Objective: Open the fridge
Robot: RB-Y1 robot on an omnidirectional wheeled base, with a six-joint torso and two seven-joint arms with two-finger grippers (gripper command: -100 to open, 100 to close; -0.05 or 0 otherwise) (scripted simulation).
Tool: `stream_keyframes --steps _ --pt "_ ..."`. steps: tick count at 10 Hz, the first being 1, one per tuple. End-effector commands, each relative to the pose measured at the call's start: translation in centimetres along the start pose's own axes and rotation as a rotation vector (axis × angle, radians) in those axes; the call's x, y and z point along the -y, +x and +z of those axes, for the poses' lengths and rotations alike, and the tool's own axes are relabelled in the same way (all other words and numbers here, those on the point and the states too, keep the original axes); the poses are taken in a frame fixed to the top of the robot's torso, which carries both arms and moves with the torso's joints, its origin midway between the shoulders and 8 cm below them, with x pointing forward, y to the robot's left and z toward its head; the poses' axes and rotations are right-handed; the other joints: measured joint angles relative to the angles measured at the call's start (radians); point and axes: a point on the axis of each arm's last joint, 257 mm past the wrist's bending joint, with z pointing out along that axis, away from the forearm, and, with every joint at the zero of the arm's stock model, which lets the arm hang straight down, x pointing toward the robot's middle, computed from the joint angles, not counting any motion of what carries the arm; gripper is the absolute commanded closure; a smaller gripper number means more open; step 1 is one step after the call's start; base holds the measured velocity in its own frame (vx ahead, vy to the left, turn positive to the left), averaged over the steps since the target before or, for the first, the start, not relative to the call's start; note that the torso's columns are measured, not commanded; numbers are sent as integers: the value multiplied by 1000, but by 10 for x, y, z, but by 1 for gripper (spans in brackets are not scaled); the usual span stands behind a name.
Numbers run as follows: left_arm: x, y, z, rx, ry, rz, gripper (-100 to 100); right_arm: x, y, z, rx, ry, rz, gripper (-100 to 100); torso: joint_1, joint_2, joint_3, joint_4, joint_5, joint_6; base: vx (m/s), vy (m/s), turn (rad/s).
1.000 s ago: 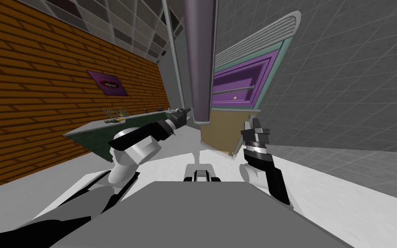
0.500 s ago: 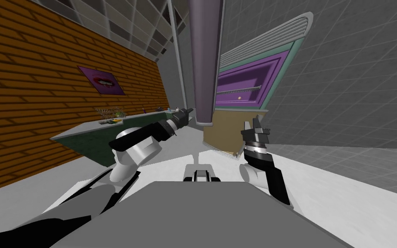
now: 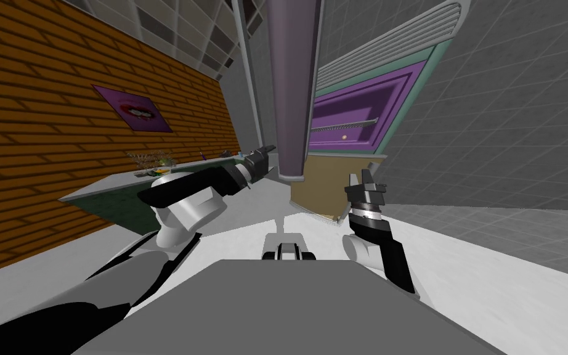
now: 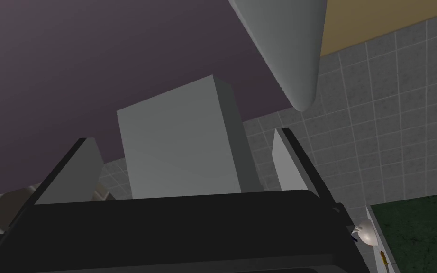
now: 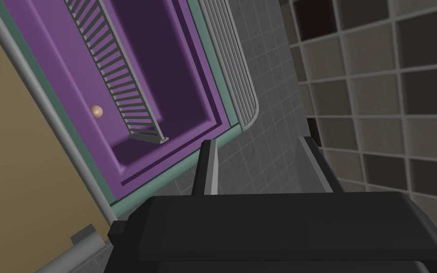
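Item: left gripper (image 4: 184, 136), fingers spread wide on either side of a grey block (image 4: 175, 163) that stands off the fridge door (image 3: 292, 92); clear gaps are seen on both sides, so nothing is clamped. The block is judged to be the handle; a rounded grey bar, the door's edge trim, passes just beyond the fingertips. Change noted over the last second: the whole head view has been shifted by the robot's own turn, the left forearm has been reached further out, and more purple cavity is shown beside the door's edge. From this the swing is judged well advanced, with little left but widening. Item: right gripper (image 5: 258, 142), fingers parted and empty, held apart from the door on its far side. Item: fridge door, dull purple-grey, seen edge-on directly ahead of the left gripper. Item: fridge interior (image 5: 165, 71), beyond the right gripper, bright purple with a teal frame; one wire shelf (image 5: 118, 71) and a small tan ball (image 5: 96, 111) are contained. Item: tan lower panel (image 3: 316, 188), below the cavity, shut.
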Motion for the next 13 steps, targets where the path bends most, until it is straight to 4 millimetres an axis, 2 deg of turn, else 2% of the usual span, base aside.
stream_keyframes --steps 1,4,6,7,8,13 --pt "17 -9 0 14 10 2 -100 0 0 0 0 0 0 0 1 0 -1 1 0 0 -8 10 -23" --pt "28 -14 0 22 10 1 -100 0 0 0 0 0 0 0 -1 1 -2 7 -2 0 -5 12 -15" --pt "28 -14 0 22 10 1 -100 0 0 0 0 0 0 0 -5 3 -4 10 -4 1 0 0 0" --pt "10 -6 2 1 -37 -14 -100 0 0 0 0 0 0 0 -5 2 -4 9 -4 1 -14 9 16" --pt "8 -6 2 -1 -40 -14 0 0 0 0 0 0 0 0 -3 3 0 4 -2 0 -14 8 18" --pt "7 -4 1 -4 -41 -18 0 0 0 0 0 0 0 0 3 6 6 -1 2 -3 -5 3 6"
